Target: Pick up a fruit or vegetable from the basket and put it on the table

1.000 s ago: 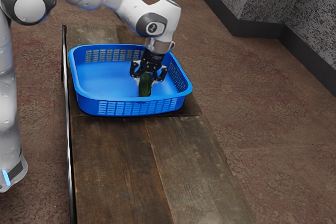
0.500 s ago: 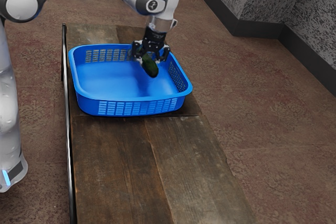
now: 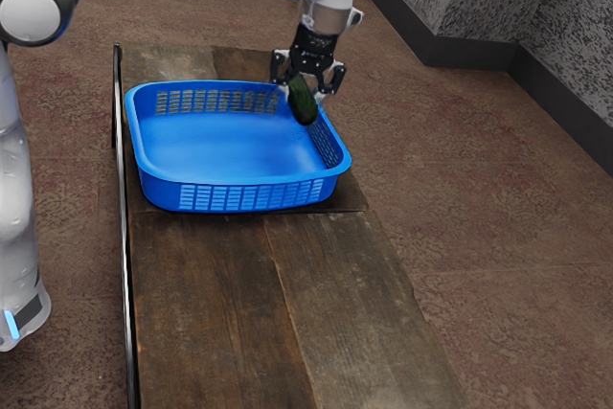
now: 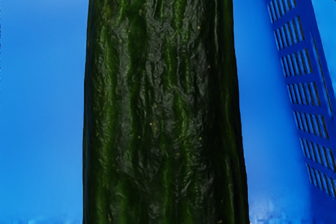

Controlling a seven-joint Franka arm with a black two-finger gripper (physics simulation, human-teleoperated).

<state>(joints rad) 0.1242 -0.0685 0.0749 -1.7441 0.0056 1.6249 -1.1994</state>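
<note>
In the exterior view, you have the gripper [image 3: 303, 96] closed onto the cucumber [image 3: 304, 107], its two fingers standing apart by the thickness of it. The cucumber hangs tilted, near the far corner of the basket [image 3: 239, 180] on the exterior view's right; the height above the rim I cannot tell. If you go sideways too low, its lower end may catch this rim, and then it could turn or slip in the grip. Over the wooden surface [image 3: 215, 313], I think a release from high, or close to the long edge, could make the round body roll off.

In the wrist view, you see the cucumber lying along under the hand, with the basket's floor and slotted wall [image 4: 302, 66] beyond, so please judge the clearance with care
</note>
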